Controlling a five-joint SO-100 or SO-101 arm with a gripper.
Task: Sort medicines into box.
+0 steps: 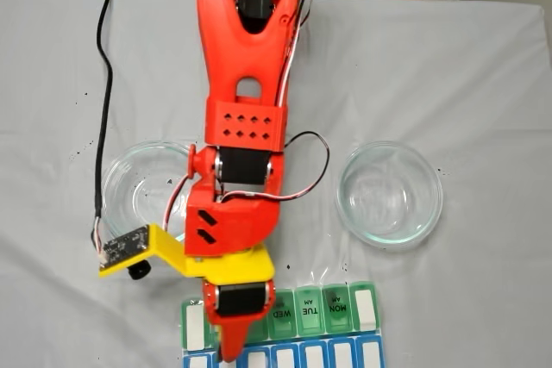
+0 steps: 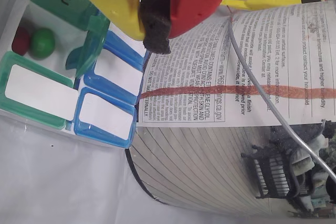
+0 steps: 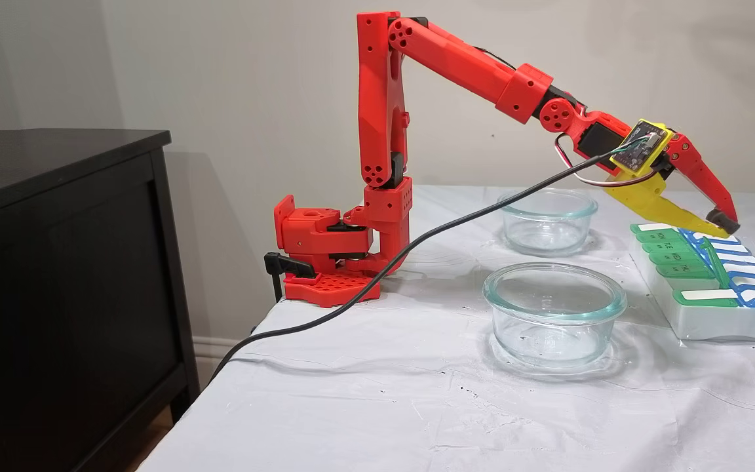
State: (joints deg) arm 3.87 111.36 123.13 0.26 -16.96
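The box (image 3: 712,318) is a flat pill organizer with green and blue lids, lying at the table's right end in a fixed view, and at the bottom edge (image 1: 336,303) seen from above. One green lid (image 2: 89,51) stands open. In the open compartment lie two medicines, a dark red ball (image 2: 21,40) and a bright green ball (image 2: 42,43), side by side. My gripper (image 2: 155,24) is shut, its yellow and red fingers pressed together on their black foam pad, nothing held. It hovers just above the box's blue row (image 3: 723,229), over the left part of the box (image 1: 228,351).
Two clear glass bowls stand between the arm's base and the box, one nearer (image 3: 554,311) and one farther (image 3: 548,219). A tall canister with a printed label (image 2: 220,103) stands right beside the box. A black cable (image 3: 417,242) trails across the cloth. A black cabinet (image 3: 56,262) stands off the table's left.
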